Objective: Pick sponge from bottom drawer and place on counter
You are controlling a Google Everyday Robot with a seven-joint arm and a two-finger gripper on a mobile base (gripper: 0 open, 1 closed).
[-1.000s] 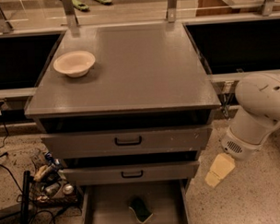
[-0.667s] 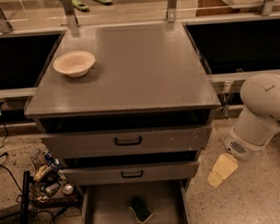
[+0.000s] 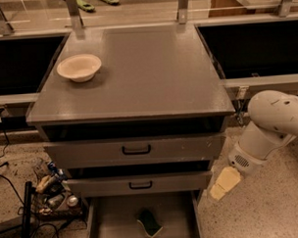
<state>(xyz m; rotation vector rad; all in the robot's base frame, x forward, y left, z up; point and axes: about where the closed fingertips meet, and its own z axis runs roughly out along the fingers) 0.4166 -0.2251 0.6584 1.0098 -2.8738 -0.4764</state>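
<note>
- Counter [image 3: 152, 72]: 1.
- Bowl [image 3: 79, 67]: 1, near the counter's left edge.
- Drawers: 3, namely upper drawer [image 3: 189, 149], middle drawer [image 3: 180, 181] and bottom drawer [image 3: 113, 220].
- Sponge [image 3: 150, 223]: 1, on the bottom drawer's floor.
- Gripper [image 3: 224, 183]: 1, outside the bottom drawer's right edge.

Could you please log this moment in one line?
gripper: low, right of open grey metal bottom drawer; dark green sponge: inside it; grey counter: no sponge
</note>
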